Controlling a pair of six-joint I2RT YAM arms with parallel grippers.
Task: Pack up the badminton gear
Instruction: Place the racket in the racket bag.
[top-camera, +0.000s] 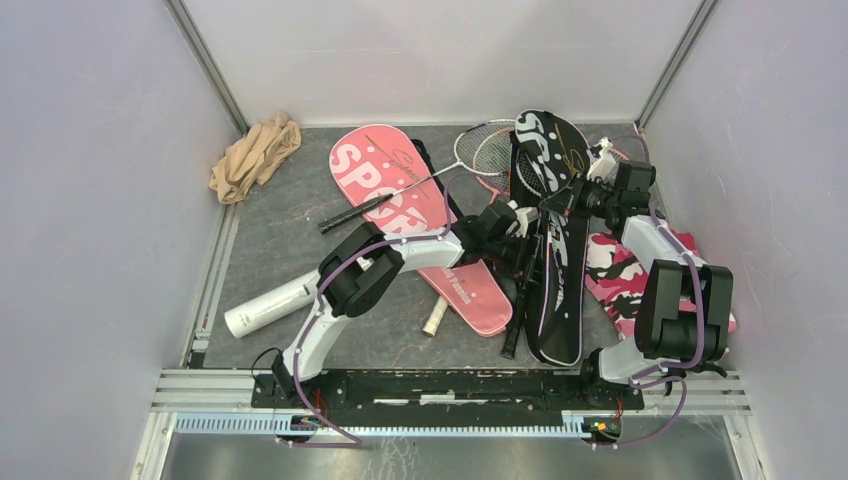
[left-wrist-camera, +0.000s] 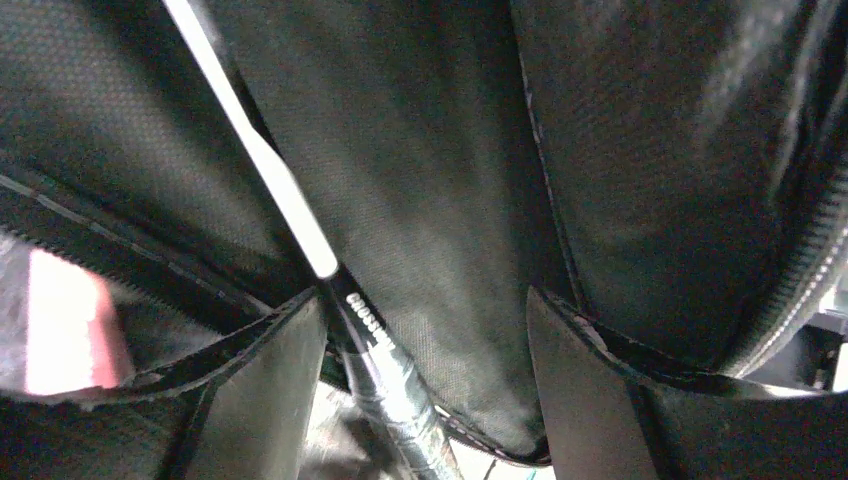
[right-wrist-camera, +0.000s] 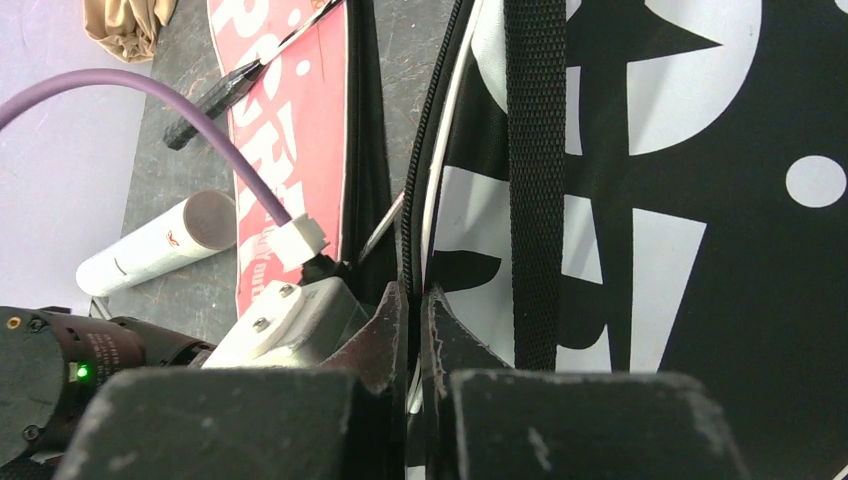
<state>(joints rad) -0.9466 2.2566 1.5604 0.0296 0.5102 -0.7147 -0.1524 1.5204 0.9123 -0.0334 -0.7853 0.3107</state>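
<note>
- Top view: black racket-shaped fabric bag lies on the grey surface, at 3 o'clock of a pink racket-shaped bag; left pincer at its 9 o'clock edge, right pincer at 1 o'clock.
- Left wrist view: left pincer stands apart, empty; a thin pale-shafted racket runs between its fingers.
- Right wrist view: right pincer clamped on the bag's zip edge. Bag probably light and limp: hold the stiffer rim.

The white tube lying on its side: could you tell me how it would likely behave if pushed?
Being round and on its side, the white tube would probably roll sideways. Its smooth wall looks slippery, and it seems stiff, holding a straight shape.
</note>
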